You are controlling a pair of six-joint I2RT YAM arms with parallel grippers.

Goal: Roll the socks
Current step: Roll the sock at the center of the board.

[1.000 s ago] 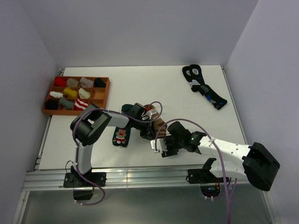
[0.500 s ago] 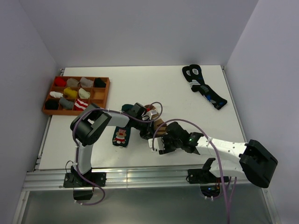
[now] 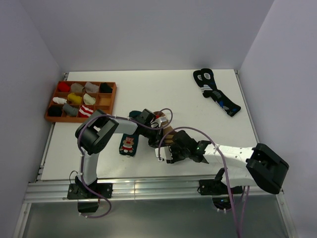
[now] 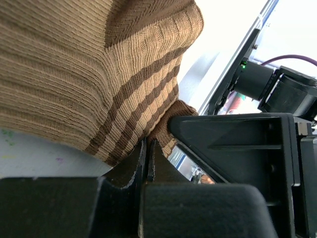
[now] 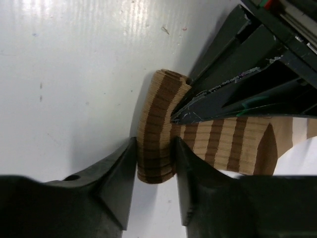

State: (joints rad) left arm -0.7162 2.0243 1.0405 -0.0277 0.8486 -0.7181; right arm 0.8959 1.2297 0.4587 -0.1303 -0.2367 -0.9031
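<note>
The brown sock with cream stripes (image 3: 167, 131) lies mid-table between both grippers. In the left wrist view it (image 4: 99, 74) fills the upper left, and my left gripper (image 4: 148, 145) is shut, with the sock's edge pinched at the tips. In the right wrist view the sock's end is curled into a small roll (image 5: 156, 129). My right gripper (image 5: 154, 163) is closing on that roll from both sides. The flat part of the sock (image 5: 233, 144) runs off to the right under the left gripper's fingers (image 5: 233, 84). The dark green bear sock (image 3: 128, 144) lies just to the left.
A black pair of socks with blue-and-white marks (image 3: 215, 91) lies at the back right. A brown compartment tray (image 3: 64, 120) holding several rolled socks stands at the back left. The two grippers (image 3: 159, 130) (image 3: 167, 149) are almost touching.
My right gripper has moved a little left and forward, closer to the sock's end and the left gripper. The left arm has stayed put.
</note>
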